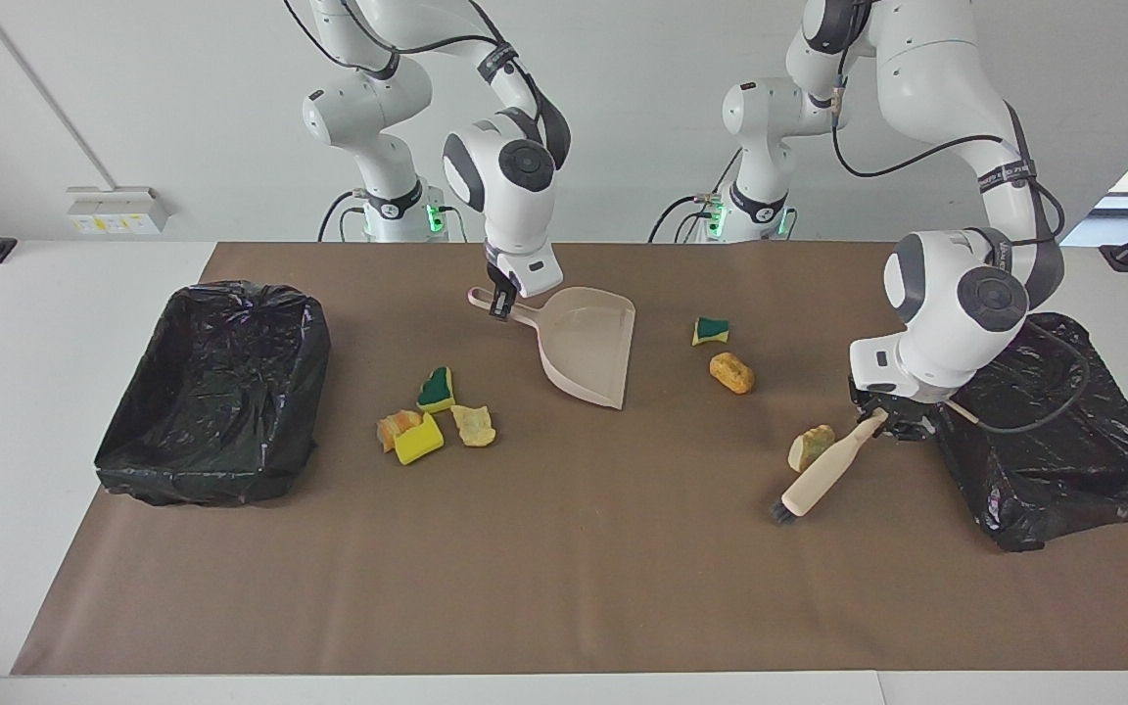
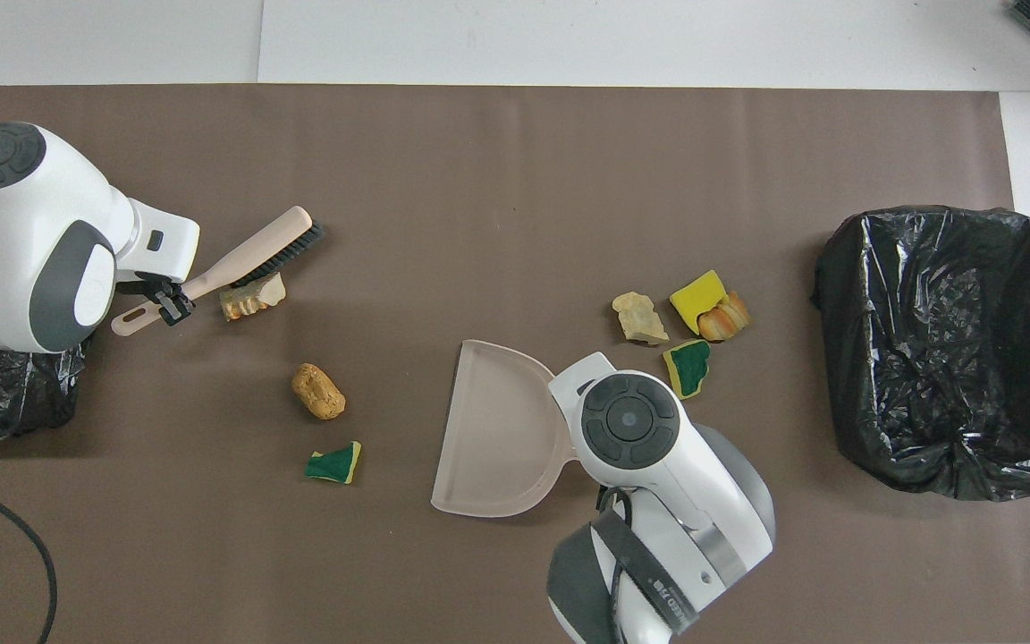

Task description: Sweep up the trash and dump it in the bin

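Note:
My left gripper (image 1: 885,419) (image 2: 171,300) is shut on the handle of a beige brush (image 1: 823,475) (image 2: 256,255) near the left arm's end of the table. The bristles lie against a tan trash chunk (image 1: 809,446) (image 2: 251,295), on its side farther from the robots. My right gripper (image 1: 500,305) is shut on the handle of the beige dustpan (image 1: 588,348) (image 2: 493,429), whose mouth faces the left arm's end. A tan lump (image 1: 731,372) (image 2: 318,391) and a green-backed sponge bit (image 1: 712,330) (image 2: 333,463) lie between the pan and the brush. Several more chunks (image 1: 437,416) (image 2: 680,326) cluster beside the pan.
A bin lined with a black bag (image 1: 211,392) (image 2: 944,349) stands at the right arm's end of the brown mat. A second black-bagged bin (image 1: 1054,431) (image 2: 5,394) sits at the left arm's end, right beside the left gripper. A cable (image 2: 23,572) trails near it.

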